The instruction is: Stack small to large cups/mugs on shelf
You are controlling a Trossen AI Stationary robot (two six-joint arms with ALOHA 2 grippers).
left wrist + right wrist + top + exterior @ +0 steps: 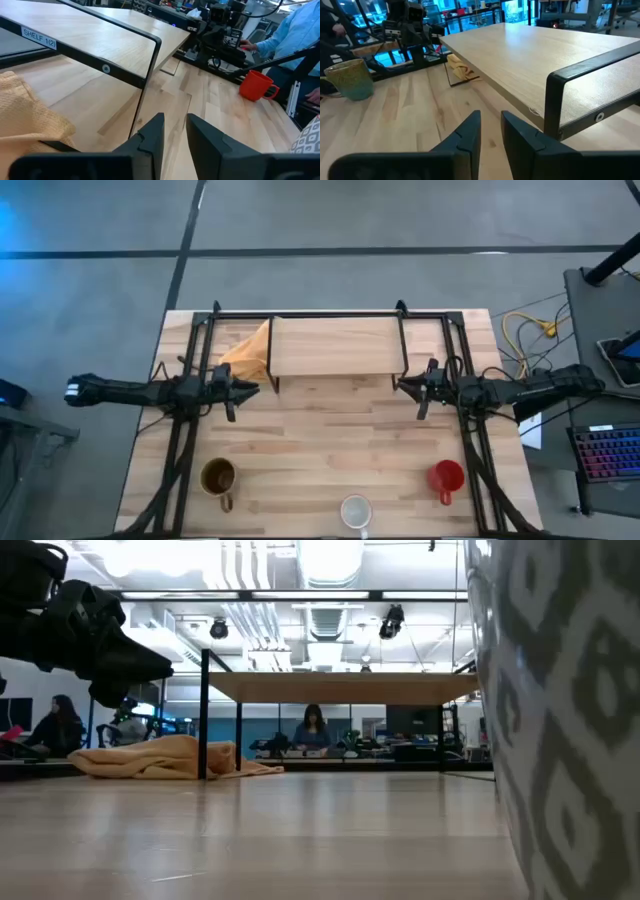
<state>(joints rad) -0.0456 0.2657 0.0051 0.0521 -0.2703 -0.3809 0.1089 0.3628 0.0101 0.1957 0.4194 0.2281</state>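
Three mugs stand upright on their bases along the table's near edge: a brownish-olive one (218,477) at the left, a white one (356,511) in the middle, a red one (446,477) at the right. The shelf (336,346), a light-wood board on black legs, stands at the far middle of the table. My left gripper (256,389) hovers by the shelf's near-left corner, my right gripper (400,384) by its near-right corner; both are open with a narrow gap and hold nothing. The red mug (256,85) shows in the left wrist view, the olive mug (351,78) in the right wrist view.
A crumpled orange-tan cloth (250,355) lies under the shelf's left end. Black arm frames run along both table sides. The white mug's patterned wall (570,720) fills the right of the low view. A person in a blue shirt (295,35) stands past the table's right edge.
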